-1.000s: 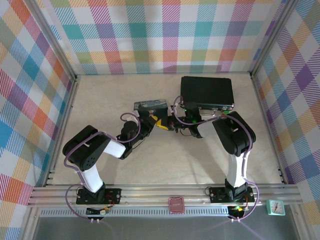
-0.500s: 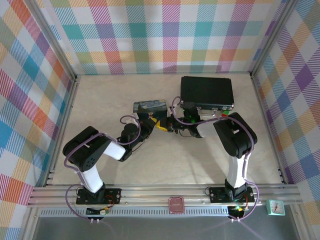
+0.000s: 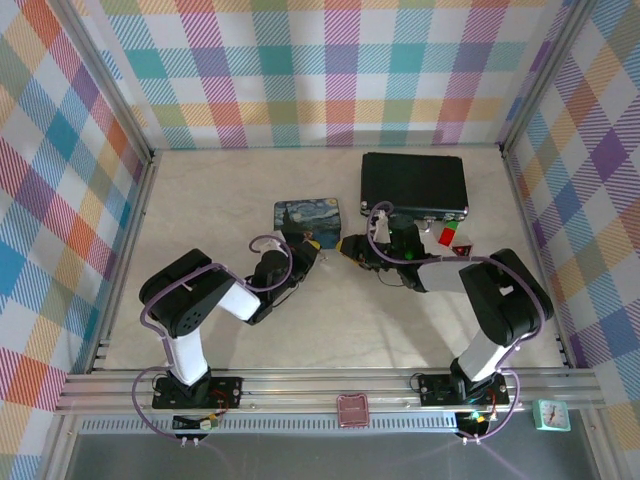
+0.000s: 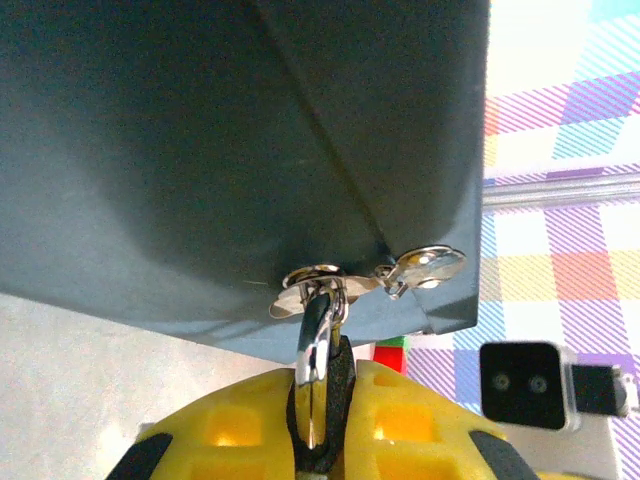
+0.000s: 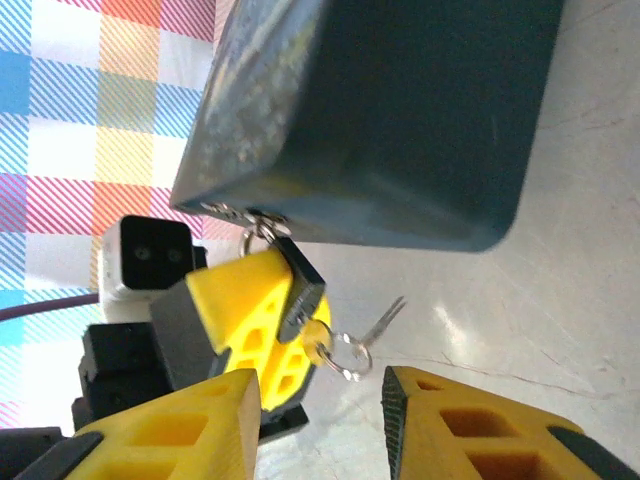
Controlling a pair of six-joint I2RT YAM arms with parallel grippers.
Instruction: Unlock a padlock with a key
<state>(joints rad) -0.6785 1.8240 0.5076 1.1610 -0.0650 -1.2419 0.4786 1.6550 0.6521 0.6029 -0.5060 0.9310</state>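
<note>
The small dark padlock [image 5: 298,285] hangs by its silver shackle [image 4: 316,345] from the hasp of the blue-and-yellow painted tin [image 3: 307,215]. My left gripper [image 3: 310,243] is shut on the padlock body, its yellow fingers [image 4: 230,425] pressed to either side. A brass key [image 5: 317,338] sticks out of the lock's bottom with a wire ring [image 5: 351,356] dangling from it. My right gripper [image 5: 318,392] stands open just short of the key, touching nothing; in the top view it [image 3: 352,247] faces the left one across a small gap.
A flat black case [image 3: 414,185] lies behind the right gripper. Small red and green blocks [image 3: 450,238] sit beside it. Bare tabletop [image 3: 340,310] stretches in front of the grippers. Checked walls enclose three sides.
My right gripper has opened, let go of the key and drawn back to the right; its elbow swung outward. The left gripper stays shut on the padlock, and the tin shifted slightly right.
</note>
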